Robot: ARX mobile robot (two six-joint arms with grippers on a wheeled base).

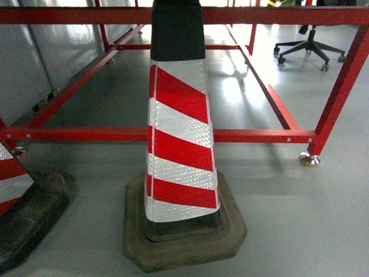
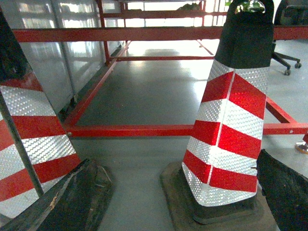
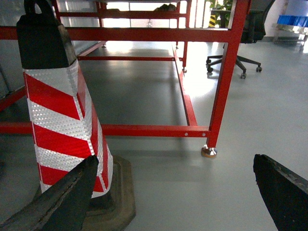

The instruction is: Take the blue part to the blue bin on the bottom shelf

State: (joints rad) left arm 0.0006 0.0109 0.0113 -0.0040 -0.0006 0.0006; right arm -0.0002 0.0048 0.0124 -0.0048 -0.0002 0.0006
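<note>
Blue part, bottom shelf: none in view; blue bins far back on the right; weight, stiffness and grip point cannot be judged.
Left pincer (image 2: 173, 197): wide, empty; red-and-white reflective traffic cone (image 2: 226, 130) ahead.
Right pincer (image 3: 173, 192): wide, empty; red steel frame (image 3: 154, 130) ahead.

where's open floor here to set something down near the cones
Bare grey floor lies right of the middle traffic cone, in front of the red frame and its foot. It is tight on the left, between that cone and the second cone.

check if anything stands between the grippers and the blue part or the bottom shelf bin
The blue part is not in view; blue bins are far back on the right. A red-and-white traffic cone stands directly ahead, with a red frame behind it; the left gripper and right gripper hold nothing.
</note>
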